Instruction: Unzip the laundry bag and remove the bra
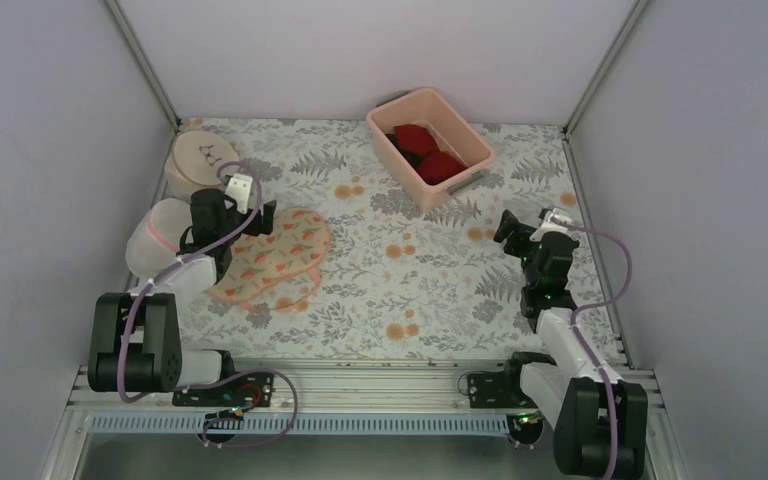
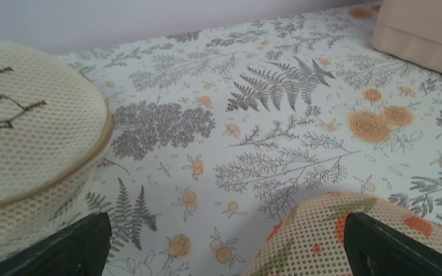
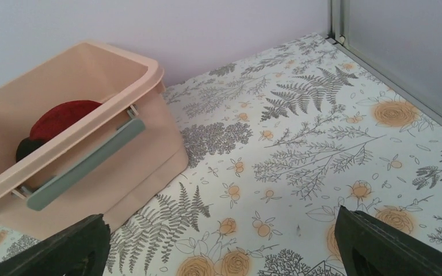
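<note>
The laundry bag (image 1: pixel 275 255), cream with an orange-red flower print and double-lobed, lies flat at the left of the table. Its zip looks closed. The bra is in the pink basket. My left gripper (image 1: pixel 258 216) is open and empty, low over the bag's far left edge. In the left wrist view the bag's mesh (image 2: pixel 322 236) lies by the right finger (image 2: pixel 391 247), and my left gripper (image 2: pixel 224 253) holds nothing. My right gripper (image 1: pixel 510 230) is open and empty at the right, far from the bag. It is also open in the right wrist view (image 3: pixel 221 247).
A round beige bag with a black drawing (image 1: pixel 203 155) (image 2: pixel 29 132) and a white mesh dome bag (image 1: pixel 155 238) stand at the far left. A pink basket (image 1: pixel 460 128) (image 3: pixel 92 155) holds the red bra (image 1: pixel 440 165) at the back. Grey walls enclose the table.
</note>
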Available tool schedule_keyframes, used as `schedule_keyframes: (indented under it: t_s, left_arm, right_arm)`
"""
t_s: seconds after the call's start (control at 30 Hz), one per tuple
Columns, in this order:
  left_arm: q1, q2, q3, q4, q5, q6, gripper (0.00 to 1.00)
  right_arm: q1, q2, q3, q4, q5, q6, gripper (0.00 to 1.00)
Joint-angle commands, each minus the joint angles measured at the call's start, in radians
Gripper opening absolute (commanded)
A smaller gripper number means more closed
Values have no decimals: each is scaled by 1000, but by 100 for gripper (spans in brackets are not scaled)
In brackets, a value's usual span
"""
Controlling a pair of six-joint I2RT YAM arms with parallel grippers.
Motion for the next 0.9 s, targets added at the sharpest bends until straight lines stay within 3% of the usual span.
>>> schedule_keyframes:
  t_s: [0.0, 0.1, 0.3, 0.47, 0.57, 0.73, 0.87]
  left_arm:
    - [0, 8, 68, -11, 18, 21, 100]
    - [0, 7, 124, -62, 19, 51, 100]
    - [0, 7, 296, -294, 88, 166, 100]
    - [1, 15, 483, -551, 99, 304, 100]
    - [16, 16, 571, -655, 74, 325, 100]
    - [58, 19, 629, -726, 129, 307, 100]
    - [75, 25, 628, -735, 161, 300, 100]
  right_arm:
    - [-8, 16, 97, -67, 9, 32, 100]
    - [-7, 24, 229, -161, -68, 42, 100]
    - [47, 98, 435, -123, -560, 125, 100]
    - [410, 274, 704, -334, -399, 56, 100]
    - [569, 439, 827, -403, -401, 69, 100]
    - [692, 773, 1085, -575, -428, 175, 100]
    - [730, 952, 1155, -600, -465, 255, 100]
